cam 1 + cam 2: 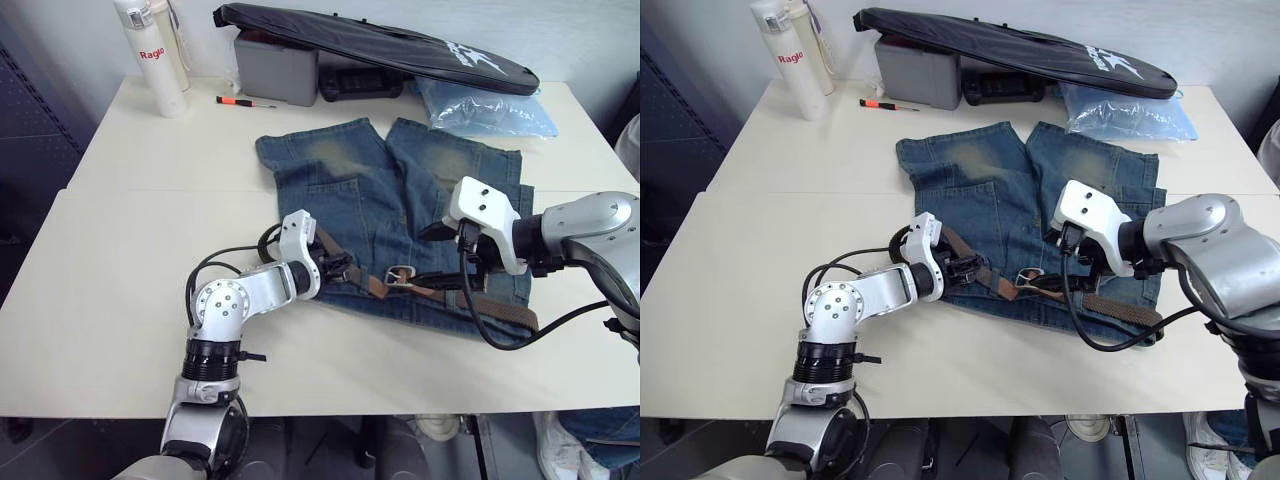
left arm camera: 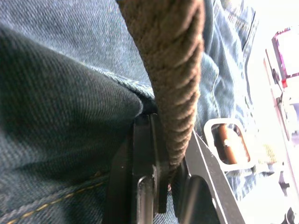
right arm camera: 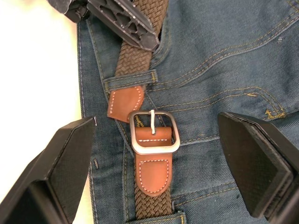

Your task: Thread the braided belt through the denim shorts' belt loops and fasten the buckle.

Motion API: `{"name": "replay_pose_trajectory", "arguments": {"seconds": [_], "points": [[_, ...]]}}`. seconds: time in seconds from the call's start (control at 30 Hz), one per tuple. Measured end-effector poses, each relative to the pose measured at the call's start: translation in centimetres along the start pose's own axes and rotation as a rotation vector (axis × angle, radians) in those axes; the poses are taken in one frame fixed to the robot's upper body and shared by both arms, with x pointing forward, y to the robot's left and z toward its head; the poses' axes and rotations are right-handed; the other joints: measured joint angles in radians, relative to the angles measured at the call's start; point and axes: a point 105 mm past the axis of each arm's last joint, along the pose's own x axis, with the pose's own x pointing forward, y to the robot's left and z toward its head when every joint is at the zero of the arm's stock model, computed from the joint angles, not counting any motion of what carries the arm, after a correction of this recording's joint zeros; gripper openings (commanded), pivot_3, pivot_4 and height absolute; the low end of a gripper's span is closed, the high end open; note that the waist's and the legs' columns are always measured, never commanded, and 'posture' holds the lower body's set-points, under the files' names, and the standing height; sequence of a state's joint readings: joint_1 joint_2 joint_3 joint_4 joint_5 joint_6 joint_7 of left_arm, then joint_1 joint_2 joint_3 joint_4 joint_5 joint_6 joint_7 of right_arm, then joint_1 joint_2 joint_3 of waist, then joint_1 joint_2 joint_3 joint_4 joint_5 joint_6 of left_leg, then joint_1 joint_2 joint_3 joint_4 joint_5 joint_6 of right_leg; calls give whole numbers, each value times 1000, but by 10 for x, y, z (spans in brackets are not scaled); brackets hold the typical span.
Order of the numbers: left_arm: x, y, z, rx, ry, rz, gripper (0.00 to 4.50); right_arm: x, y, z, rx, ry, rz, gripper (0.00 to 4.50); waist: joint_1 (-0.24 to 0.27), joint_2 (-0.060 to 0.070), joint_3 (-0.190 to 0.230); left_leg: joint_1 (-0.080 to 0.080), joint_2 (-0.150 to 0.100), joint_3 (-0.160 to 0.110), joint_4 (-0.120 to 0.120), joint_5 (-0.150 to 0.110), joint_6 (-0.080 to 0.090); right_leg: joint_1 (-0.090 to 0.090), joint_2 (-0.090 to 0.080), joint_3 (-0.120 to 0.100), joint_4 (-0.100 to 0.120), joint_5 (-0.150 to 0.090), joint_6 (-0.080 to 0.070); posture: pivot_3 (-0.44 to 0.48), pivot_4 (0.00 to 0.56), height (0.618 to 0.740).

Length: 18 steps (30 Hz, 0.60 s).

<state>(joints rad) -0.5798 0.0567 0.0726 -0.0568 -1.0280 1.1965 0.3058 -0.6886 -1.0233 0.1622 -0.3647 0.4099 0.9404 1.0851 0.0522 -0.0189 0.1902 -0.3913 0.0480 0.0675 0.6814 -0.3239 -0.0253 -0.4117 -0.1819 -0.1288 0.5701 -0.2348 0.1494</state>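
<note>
The denim shorts (image 1: 340,170) lie flat on the table with the waistband nearest me. Along the waistband runs the braided belt (image 1: 500,312). Its tan leather tip (image 3: 125,105) has come out from under a belt loop (image 3: 131,80) and lies against a corner of the silver buckle (image 3: 154,132). My left gripper (image 1: 335,268) is shut on the braided strap (image 2: 177,84) just short of that loop. Directly over the buckle my right gripper (image 3: 161,158) hovers open, one finger on each side and nothing between them.
At the back of the table stand a white bottle (image 1: 150,55), a grey box (image 1: 275,70), a long black bag (image 1: 380,45) and a pale blue plastic bag (image 1: 485,108). A small screwdriver (image 1: 245,101) lies behind the shorts. Black cables trail from both wrists.
</note>
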Motion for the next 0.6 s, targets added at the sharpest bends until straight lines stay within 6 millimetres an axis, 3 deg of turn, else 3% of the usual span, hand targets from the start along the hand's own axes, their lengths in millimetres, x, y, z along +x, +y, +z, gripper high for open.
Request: {"name": "replay_pose_trajectory", "arguments": {"seconds": [0.2,0.27,0.4,0.5,0.6], "points": [[-16,5,13,-55,-23,-37,3855,1,1,-1,0,1,3,4500,-3,0,0,0,0,0,0,0,0,0,0,0,0,0,0,0,150,740],[-20,5,19,-71,-38,-48,4429,1,1,-1,-1,1,3,4500,-4,0,0,0,0,0,0,0,0,0,0,0,0,0,0,0,150,740],[-36,-1,23,-79,-10,-132,4429,1,1,-1,-3,0,3,4500,-6,0,0,0,0,0,0,0,0,0,0,0,1,0,0,0,150,740],[-58,11,26,-3,35,-107,4429,0,2,-1,-7,3,4,4500,-10,0,0,0,0,0,-1,0,0,-1,0,1,2,0,0,0,150,740],[-78,5,32,39,48,-171,4429,-3,1,-2,-10,19,3,4500,-16,0,0,0,0,0,-1,0,0,-1,0,1,1,0,0,0,150,740]]}}
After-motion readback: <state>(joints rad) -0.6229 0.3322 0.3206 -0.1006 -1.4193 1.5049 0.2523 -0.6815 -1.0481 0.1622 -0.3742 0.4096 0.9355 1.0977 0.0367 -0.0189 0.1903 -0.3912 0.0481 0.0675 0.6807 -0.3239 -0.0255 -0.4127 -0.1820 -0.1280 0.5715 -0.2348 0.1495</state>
